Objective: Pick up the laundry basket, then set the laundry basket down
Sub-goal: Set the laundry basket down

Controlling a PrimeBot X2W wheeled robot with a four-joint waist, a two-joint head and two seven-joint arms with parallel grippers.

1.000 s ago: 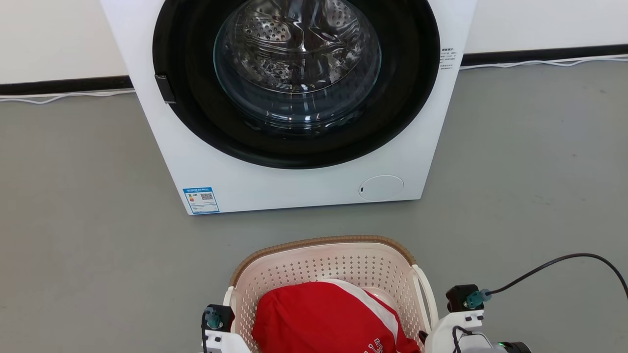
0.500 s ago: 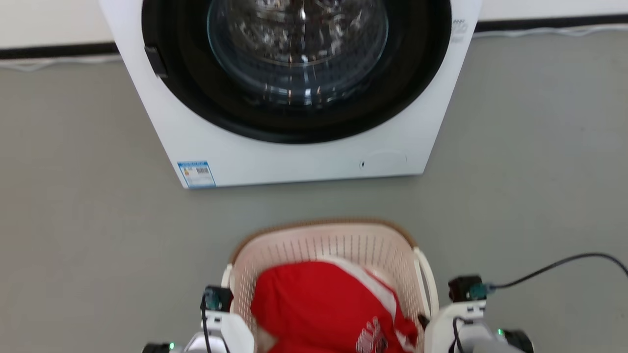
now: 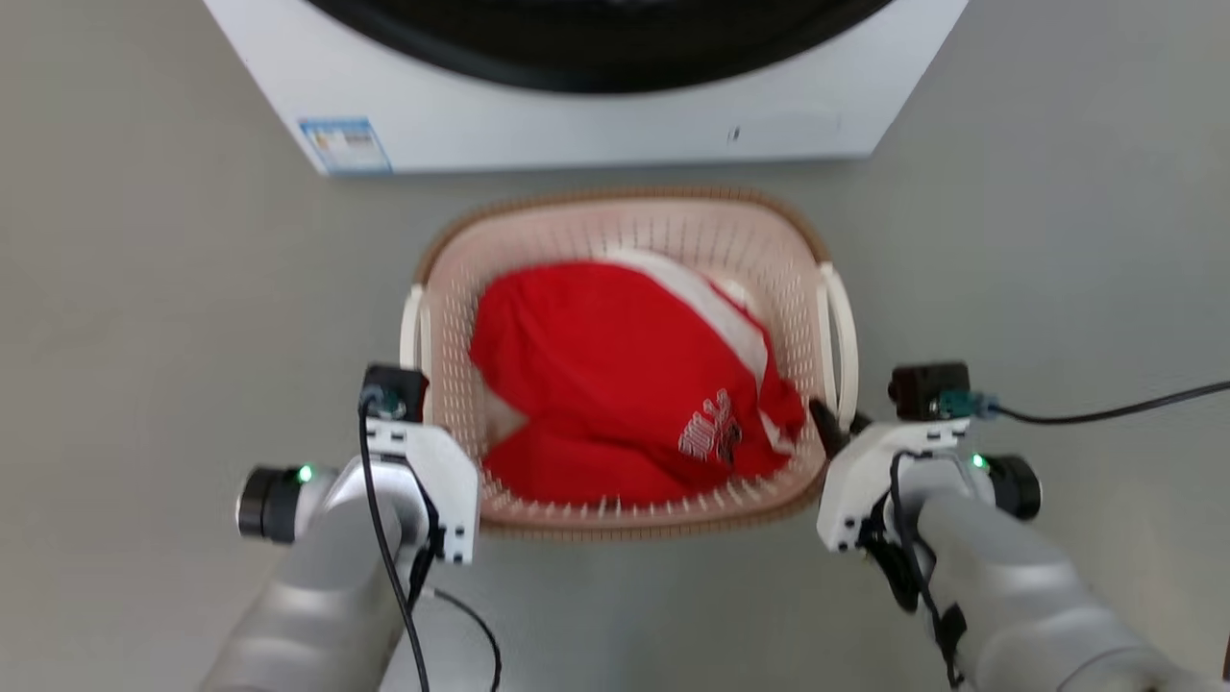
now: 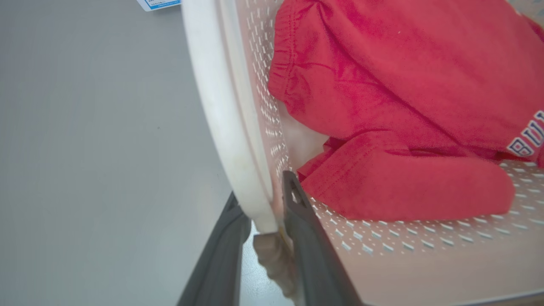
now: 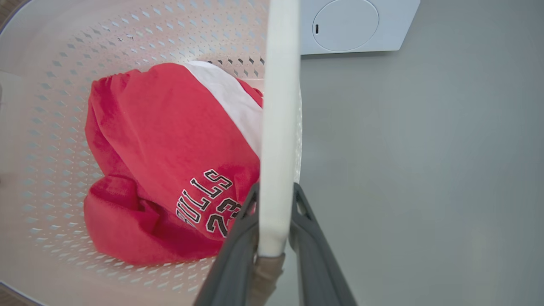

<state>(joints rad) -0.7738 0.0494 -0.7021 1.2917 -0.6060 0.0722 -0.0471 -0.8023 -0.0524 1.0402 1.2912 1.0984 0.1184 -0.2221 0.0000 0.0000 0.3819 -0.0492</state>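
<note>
The head camera is tipping downward, so the washing machine (image 3: 577, 135) is now leaving by the top edge. At lower left, my left gripper (image 4: 261, 191) is clamping one loop handle (image 4: 221, 106). The laundry basket (image 3: 615, 197) is sitting at centre frame. My right gripper (image 5: 275, 189) is clamping the other handle (image 5: 278, 106). I am judging the set-down to be under way.

The washing machine (image 3: 577, 125) is cut off by the head view's top edge, and its blue label (image 3: 344, 144) is too blurred to read. The red shirt (image 3: 615, 375) hides most of the floor of the basket (image 3: 625, 199). Its lettering (image 4: 525, 142) runs off the left wrist view's right edge.
</note>
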